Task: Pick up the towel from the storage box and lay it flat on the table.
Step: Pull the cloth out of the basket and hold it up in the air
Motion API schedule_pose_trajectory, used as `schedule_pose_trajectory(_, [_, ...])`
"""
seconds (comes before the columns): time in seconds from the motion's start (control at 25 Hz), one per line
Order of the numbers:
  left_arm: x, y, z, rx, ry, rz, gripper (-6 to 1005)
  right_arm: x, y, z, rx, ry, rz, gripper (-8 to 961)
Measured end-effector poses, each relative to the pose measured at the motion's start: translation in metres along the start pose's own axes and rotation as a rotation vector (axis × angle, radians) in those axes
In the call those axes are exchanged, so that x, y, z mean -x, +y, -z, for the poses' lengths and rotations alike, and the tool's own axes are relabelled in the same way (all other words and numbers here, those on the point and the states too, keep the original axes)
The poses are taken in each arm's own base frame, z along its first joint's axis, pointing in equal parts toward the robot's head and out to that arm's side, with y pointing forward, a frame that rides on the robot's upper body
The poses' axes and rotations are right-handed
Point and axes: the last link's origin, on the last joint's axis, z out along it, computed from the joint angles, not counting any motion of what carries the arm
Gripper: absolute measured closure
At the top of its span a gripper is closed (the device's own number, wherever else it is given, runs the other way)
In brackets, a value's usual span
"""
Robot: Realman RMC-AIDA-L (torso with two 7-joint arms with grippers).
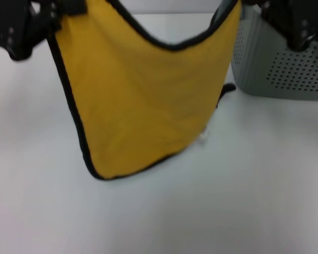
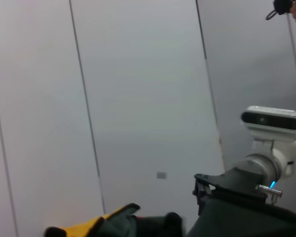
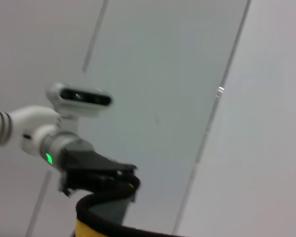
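Note:
The mustard-yellow towel (image 1: 138, 100) with black edging hangs spread between my two grippers above the white table (image 1: 228, 201). Its top edge sags in the middle and its lowest corner sits close to the tabletop. A small white label (image 1: 204, 136) and a black loop (image 1: 227, 90) show on its right edge. My left gripper (image 1: 55, 13) holds the top left corner and my right gripper (image 1: 244, 6) holds the top right corner. The right wrist view shows the left gripper (image 3: 98, 177) above the towel's edge (image 3: 103, 228). The grey-green storage box (image 1: 286, 69) stands at the back right.
The perforated box wall is just right of the hanging towel. The left wrist view shows the right arm's wrist (image 2: 246, 182) and a bit of yellow cloth (image 2: 84, 228) against grey wall panels. White tabletop stretches in front of and below the towel.

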Motion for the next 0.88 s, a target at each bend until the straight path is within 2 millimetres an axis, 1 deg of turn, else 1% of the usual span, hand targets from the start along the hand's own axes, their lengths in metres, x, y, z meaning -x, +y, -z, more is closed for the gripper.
schedule_pose_trajectory(0.08, [-0.004, -0.005, 0.003, -0.022, 0.008, 0.006, 991, 0.006, -0.002, 0.002, 0.0, 0.013, -0.008, 908])
schedule_pose_trajectory(0.16, [-0.004, -0.005, 0.006, -0.025, 0.01, 0.026, 991, 0.007, 0.004, 0.006, 0.024, 0.024, -0.035, 904])
schedule_pose_trajectory(0.24, [-0.002, 0.004, 0.01, 0.016, 0.007, 0.056, 991, 0.006, 0.018, 0.014, 0.065, 0.038, -0.076, 900])
schedule_pose_trajectory(0.36, [0.0, 0.022, 0.021, 0.078, -0.01, 0.12, 991, 0.008, 0.044, 0.029, 0.143, 0.061, -0.139, 895])
schedule_pose_trajectory(0.4, [-0.001, 0.032, 0.029, 0.093, -0.02, 0.151, 991, 0.014, 0.053, 0.035, 0.163, 0.067, -0.142, 893])
schedule_pose_trajectory(0.48, [-0.003, 0.037, 0.034, 0.098, -0.02, 0.165, 991, 0.027, 0.063, 0.043, 0.172, 0.074, -0.125, 889])
schedule_pose_trajectory(0.56, [-0.007, 0.046, 0.042, 0.118, -0.01, 0.186, 991, 0.042, 0.065, 0.051, 0.15, 0.086, -0.1, 885])
schedule_pose_trajectory(0.64, [-0.007, 0.049, 0.042, 0.132, -0.004, 0.205, 991, 0.045, 0.058, 0.058, 0.108, 0.107, -0.112, 881])
schedule_pose_trajectory(0.68, [-0.004, 0.049, 0.041, 0.134, -0.007, 0.223, 991, 0.044, 0.054, 0.06, 0.089, 0.117, -0.128, 879])
schedule_pose_trajectory(0.72, [0.0, 0.047, 0.038, 0.134, -0.014, 0.244, 991, 0.036, 0.05, 0.059, 0.077, 0.139, -0.156, 877])
schedule_pose_trajectory(0.8, [0.018, 0.041, 0.033, 0.107, -0.052, 0.301, 990, 0.007, 0.042, 0.051, 0.074, 0.198, -0.254, 874])
schedule_pose_trajectory(0.88, [0.048, 0.032, 0.031, 0.033, -0.113, 0.384, 990, -0.035, 0.04, 0.028, 0.098, 0.285, -0.37, 870])
